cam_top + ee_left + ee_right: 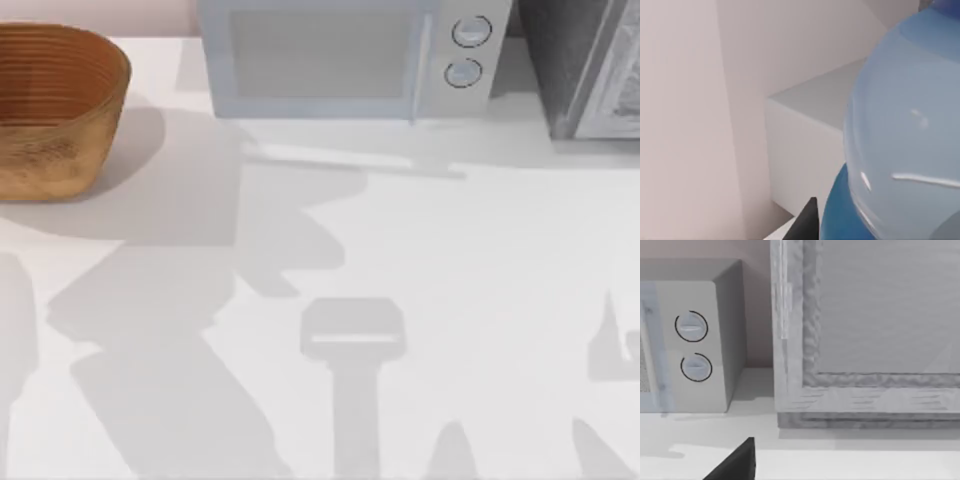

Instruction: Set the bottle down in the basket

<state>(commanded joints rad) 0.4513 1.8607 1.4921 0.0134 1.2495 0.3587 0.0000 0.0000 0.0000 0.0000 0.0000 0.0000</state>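
Note:
The bottle [900,150] looms very close in the left wrist view: a clear bluish body with a blue part below it. My left gripper [840,232] is shut on it, and one dark fingertip [809,220] shows beside the blue part. The light brown woven basket [100,50] stands at the table's far left back corner, partly cut off by the top view's edge, its ribbed inside bare. A dark part of my right gripper [740,462] shows low in the right wrist view, facing the back right of the table.
A white microwave [340,60] with two round knobs stands at the back middle. A grey textured box [590,70] stands at the back right. Arm shadows fall across the white tabletop [480,280]. A white block [805,150] lies behind the bottle in the left wrist view.

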